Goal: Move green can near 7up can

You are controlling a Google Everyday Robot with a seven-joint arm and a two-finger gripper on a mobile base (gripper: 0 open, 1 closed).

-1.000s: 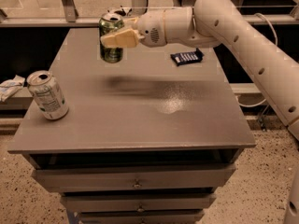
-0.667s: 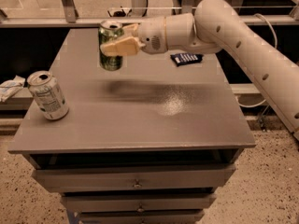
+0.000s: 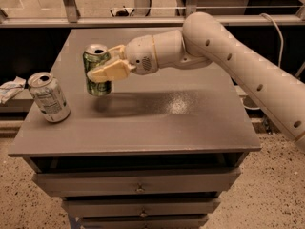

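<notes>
The green can (image 3: 96, 84) has a green patterned body and an open silver top. My gripper (image 3: 106, 67) is shut on it, with pale fingers (image 3: 109, 71) wrapped around its upper half, holding it upright just above the grey tabletop (image 3: 157, 123) at the left middle. The 7up can (image 3: 48, 98), silver-white with a printed text panel, stands slightly tilted near the table's left front edge. It is a short gap to the left of the held can. My white arm (image 3: 228, 46) reaches in from the right.
The grey table is a drawer cabinet with drawer fronts (image 3: 138, 185) below. Crumpled white paper (image 3: 10, 88) lies off the table's left side. A metal rail (image 3: 143, 18) runs behind the table. A cable (image 3: 279, 37) hangs at the right.
My gripper has carried the green can to the left and forward, lower towards the tabletop and closer to the 7up can. The 7up can has not moved.
</notes>
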